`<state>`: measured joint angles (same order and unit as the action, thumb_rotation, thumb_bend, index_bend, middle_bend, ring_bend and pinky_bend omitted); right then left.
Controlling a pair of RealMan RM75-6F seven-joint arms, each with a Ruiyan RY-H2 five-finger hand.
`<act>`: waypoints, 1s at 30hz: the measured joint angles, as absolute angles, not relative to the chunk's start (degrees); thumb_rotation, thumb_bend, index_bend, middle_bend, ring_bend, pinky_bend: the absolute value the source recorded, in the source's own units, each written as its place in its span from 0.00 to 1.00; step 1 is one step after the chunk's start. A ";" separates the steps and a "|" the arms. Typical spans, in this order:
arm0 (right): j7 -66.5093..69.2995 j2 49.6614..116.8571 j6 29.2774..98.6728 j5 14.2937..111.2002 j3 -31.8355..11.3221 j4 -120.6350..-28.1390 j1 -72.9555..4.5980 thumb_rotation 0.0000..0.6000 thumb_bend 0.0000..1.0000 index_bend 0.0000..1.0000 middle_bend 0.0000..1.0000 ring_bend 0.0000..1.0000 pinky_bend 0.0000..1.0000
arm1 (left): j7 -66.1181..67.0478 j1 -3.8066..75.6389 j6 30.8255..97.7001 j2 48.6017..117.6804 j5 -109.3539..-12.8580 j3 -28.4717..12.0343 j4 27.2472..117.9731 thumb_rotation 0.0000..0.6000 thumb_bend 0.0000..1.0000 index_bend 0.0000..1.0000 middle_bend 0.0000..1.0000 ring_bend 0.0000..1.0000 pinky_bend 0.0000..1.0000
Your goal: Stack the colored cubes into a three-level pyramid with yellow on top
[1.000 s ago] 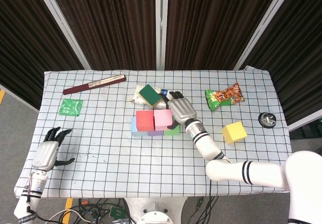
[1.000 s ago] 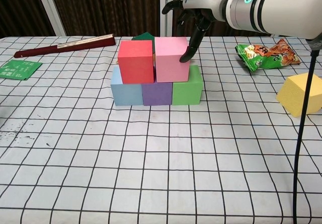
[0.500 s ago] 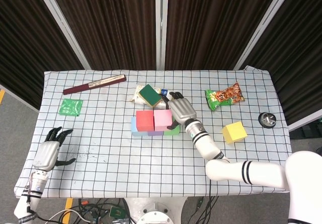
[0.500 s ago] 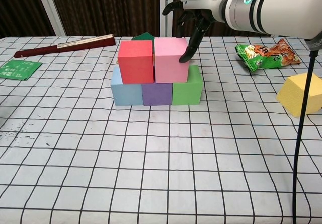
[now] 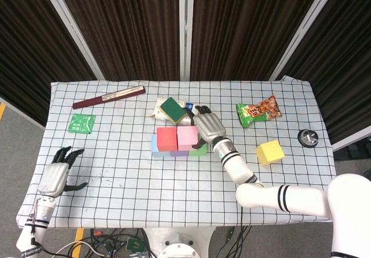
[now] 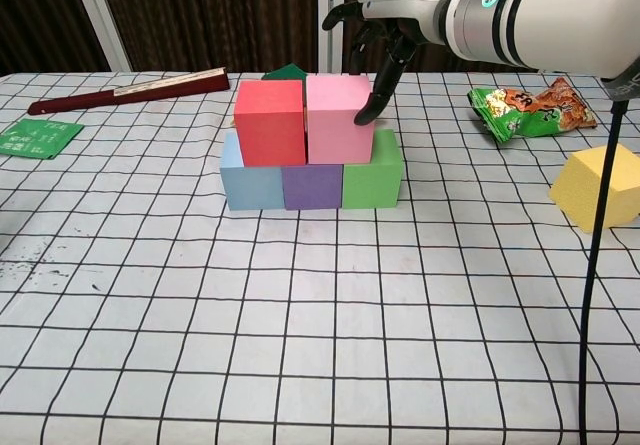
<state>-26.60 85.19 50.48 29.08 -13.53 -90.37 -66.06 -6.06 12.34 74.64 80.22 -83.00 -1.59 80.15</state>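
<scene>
Your yellow cube [image 6: 601, 187] sits alone on the checked tablecloth [image 6: 330, 345], well to the right of the stack, untouched. The stack has a blue cube [image 6: 250, 183], purple cube [image 6: 312, 186] and green cube [image 6: 373, 179] in a row, with a red cube [image 6: 270, 122] and pink cube [image 6: 339, 118] on top. Your right hand [image 6: 385, 20] holds nothing, fingers apart, one fingertip against the pink cube's right side. Your left hand [image 5: 56, 175] rests open near the table's front-left edge. A snack bag [image 6: 531, 107] lies behind the yellow cube.
</scene>
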 measured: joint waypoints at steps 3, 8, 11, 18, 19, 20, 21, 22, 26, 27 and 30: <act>-26.56 85.16 50.47 29.01 -13.61 -90.34 -66.04 1.00 0.07 0.00 0.43 0.03 0.00 | -5.99 12.31 74.72 80.24 -82.99 -1.59 80.18 1.00 0.00 0.16 0.19 0.02 0.04; -26.53 85.23 50.33 28.97 -13.65 -90.27 -66.06 1.00 0.07 0.00 0.43 0.03 0.00 | -6.04 12.29 74.68 80.25 -82.88 -1.62 80.15 1.00 0.00 0.16 0.19 0.02 0.04; -26.58 85.39 50.31 28.98 -13.64 -90.21 -66.10 1.00 0.07 0.00 0.43 0.03 0.00 | -6.08 12.31 74.64 80.27 -82.87 -1.62 80.19 1.00 0.00 0.16 0.19 0.02 0.04; -26.62 85.52 50.42 28.85 -13.76 -90.18 -66.16 1.00 0.07 0.00 0.43 0.03 0.00 | -6.13 12.35 74.59 80.32 -82.97 -1.55 80.19 1.00 0.00 0.16 0.19 0.02 0.04; -26.63 85.55 50.37 28.78 -13.75 -90.14 -66.17 1.00 0.07 0.00 0.43 0.03 0.00 | -6.13 12.34 74.60 80.33 -82.96 -1.55 80.20 1.00 0.00 0.16 0.19 0.02 0.04; -26.64 85.60 50.27 28.66 -13.74 -90.07 -66.20 1.00 0.07 0.00 0.43 0.03 0.00 | -6.14 12.34 74.61 80.33 -82.95 -1.56 80.20 1.00 0.00 0.16 0.19 0.02 0.04; -26.65 85.64 50.23 28.61 -13.73 -90.00 -66.22 1.00 0.07 0.00 0.43 0.03 0.00 | -6.16 12.30 74.66 80.33 -82.95 -1.54 80.20 1.00 0.00 0.16 0.19 0.02 0.04; -26.70 85.68 50.19 28.59 -13.70 -89.92 -66.25 1.00 0.07 0.00 0.43 0.03 0.00 | -6.16 12.29 74.67 80.35 -82.95 -1.53 80.17 1.00 0.00 0.16 0.19 0.02 0.04; -26.80 85.90 49.99 28.36 -13.65 -89.50 -66.37 1.00 0.07 0.00 0.43 0.03 0.00 | -6.26 12.25 74.72 80.36 -82.99 -1.50 80.14 1.00 0.00 0.16 0.19 0.02 0.04; -26.78 85.93 49.95 28.31 -13.69 -89.45 -66.40 1.00 0.07 0.00 0.43 0.03 0.00 | -6.34 12.24 74.73 80.34 -82.98 -1.52 80.13 1.00 0.00 0.16 0.19 0.02 0.04; -26.81 85.90 49.81 28.38 -13.68 -89.42 -66.45 1.00 0.06 0.00 0.42 0.03 0.00 | -6.44 12.26 74.70 80.30 -82.92 -1.57 80.11 1.00 0.00 0.16 0.19 0.02 0.04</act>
<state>-26.81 85.90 49.81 28.38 -13.68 -89.42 -66.45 -6.44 12.26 74.70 80.30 -82.92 -1.57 80.11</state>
